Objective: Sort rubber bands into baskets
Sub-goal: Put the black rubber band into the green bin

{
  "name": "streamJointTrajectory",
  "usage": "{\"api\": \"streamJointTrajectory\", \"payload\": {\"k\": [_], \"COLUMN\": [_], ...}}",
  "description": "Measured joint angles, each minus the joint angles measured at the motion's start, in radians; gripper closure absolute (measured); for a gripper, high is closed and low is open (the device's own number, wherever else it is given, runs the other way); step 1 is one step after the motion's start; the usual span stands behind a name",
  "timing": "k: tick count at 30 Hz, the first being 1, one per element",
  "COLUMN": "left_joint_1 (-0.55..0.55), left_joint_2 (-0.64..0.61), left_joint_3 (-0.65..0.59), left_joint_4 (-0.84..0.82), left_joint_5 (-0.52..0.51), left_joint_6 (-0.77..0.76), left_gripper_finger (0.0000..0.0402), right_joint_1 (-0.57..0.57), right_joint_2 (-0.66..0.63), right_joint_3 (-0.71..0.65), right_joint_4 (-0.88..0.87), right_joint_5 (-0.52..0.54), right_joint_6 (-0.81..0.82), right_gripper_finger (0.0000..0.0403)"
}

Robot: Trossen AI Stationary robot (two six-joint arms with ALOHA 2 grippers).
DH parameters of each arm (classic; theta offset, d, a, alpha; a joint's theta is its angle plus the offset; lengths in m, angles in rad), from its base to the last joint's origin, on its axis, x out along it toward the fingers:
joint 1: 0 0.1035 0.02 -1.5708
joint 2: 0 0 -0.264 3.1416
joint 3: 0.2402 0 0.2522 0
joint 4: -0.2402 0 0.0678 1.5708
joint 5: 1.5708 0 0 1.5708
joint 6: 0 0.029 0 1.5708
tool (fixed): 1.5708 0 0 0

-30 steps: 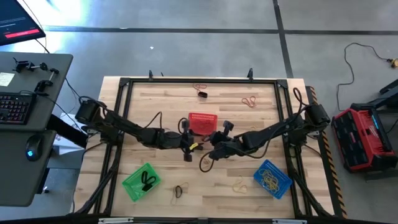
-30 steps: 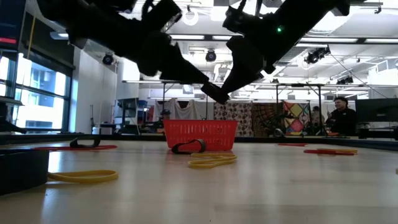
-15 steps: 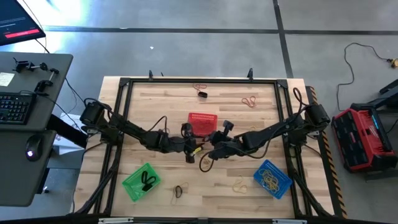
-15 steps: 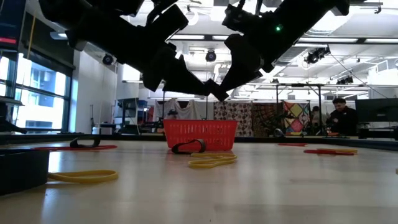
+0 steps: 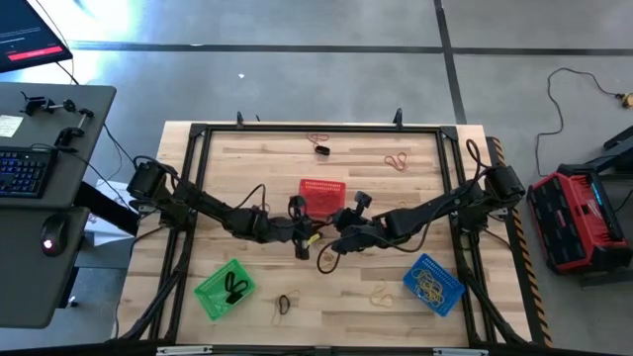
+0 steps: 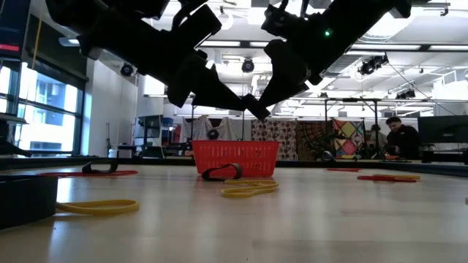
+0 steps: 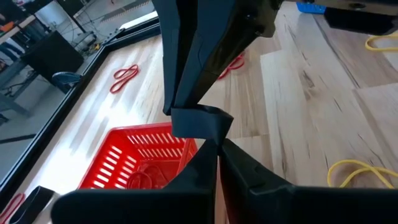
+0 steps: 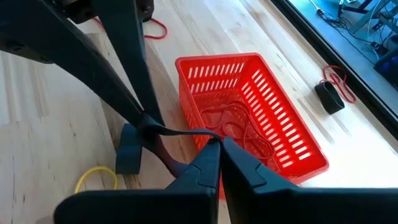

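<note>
Both grippers meet tip to tip above the middle of the table, just in front of the red basket (image 5: 322, 195). My left gripper (image 7: 217, 148) and my right gripper (image 8: 216, 142) are both shut. A thin dark rubber band (image 8: 180, 132) spans the short gap between their tips. The red basket (image 8: 249, 112) stands on the table with reddish bands inside. The green basket (image 5: 225, 289) at the near left holds black bands. The blue basket (image 5: 432, 283) at the near right holds yellow ones. My left gripper pinches one end of the dark band (image 8: 151, 127) at its fingertips, slanting down from the table's left. The band is clear of the table. My right gripper pinches the band's other end (image 8: 208, 137) at its fingertips, slanting down from the table's right. The band runs nearly straight between the two grips.
Loose bands lie on the table: a yellow one (image 6: 248, 189) and a black one (image 6: 221, 172) under the grippers, a dark loop (image 5: 326, 259), yellow (image 5: 381, 293), dark (image 5: 287, 303), red (image 5: 316, 137) and tan (image 5: 398, 159). A black metal frame (image 5: 198, 133) rims the table.
My left gripper has moved down a little, beside my right gripper's tips, and has shut there on the band. My right gripper has kept still and shut.
</note>
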Motion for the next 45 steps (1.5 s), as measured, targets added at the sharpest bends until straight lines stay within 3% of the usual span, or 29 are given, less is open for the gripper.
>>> {"api": "streamJointTrajectory", "payload": {"k": [8, 19, 23, 28, 37, 41, 45], "left_joint_1": [-0.004, -0.003, -0.010, -0.045, -0.217, -0.314, -0.417], "left_joint_2": [-0.010, -0.086, -0.167, -0.297, -0.511, -0.544, -0.541], "left_joint_3": [0.000, 0.000, 0.000, 0.000, 0.000, 0.000, 0.000], "left_joint_4": [-0.019, -0.143, -0.251, -0.466, -0.804, -0.925, -1.021], "left_joint_5": [-0.004, -0.016, 0.011, 0.126, 0.318, 0.414, 0.423], "left_joint_6": [0.008, -0.013, -0.033, -0.106, -0.335, -0.530, -0.727], "left_gripper_finger": [0.0401, 0.0401, 0.0401, 0.0401, 0.0401, 0.0401, 0.0401], "right_joint_1": [0.006, 0.036, 0.035, 0.027, 0.028, 0.028, 0.028], "right_joint_2": [0.000, 0.000, 0.000, 0.000, 0.000, 0.000, 0.000], "right_joint_3": [0.000, 0.000, 0.000, 0.000, 0.000, 0.000, 0.000], "right_joint_4": [-0.002, -0.025, -0.114, -0.165, -0.157, -0.154, -0.149], "right_joint_5": [0.054, 0.062, 0.153, 0.185, 0.171, 0.171, 0.171], "right_joint_6": [-0.032, -0.085, -0.049, -0.028, -0.029, -0.025, -0.020], "right_gripper_finger": [0.0390, 0.0287, 0.0309, 0.0391, 0.0399, 0.0401, 0.0402]}}
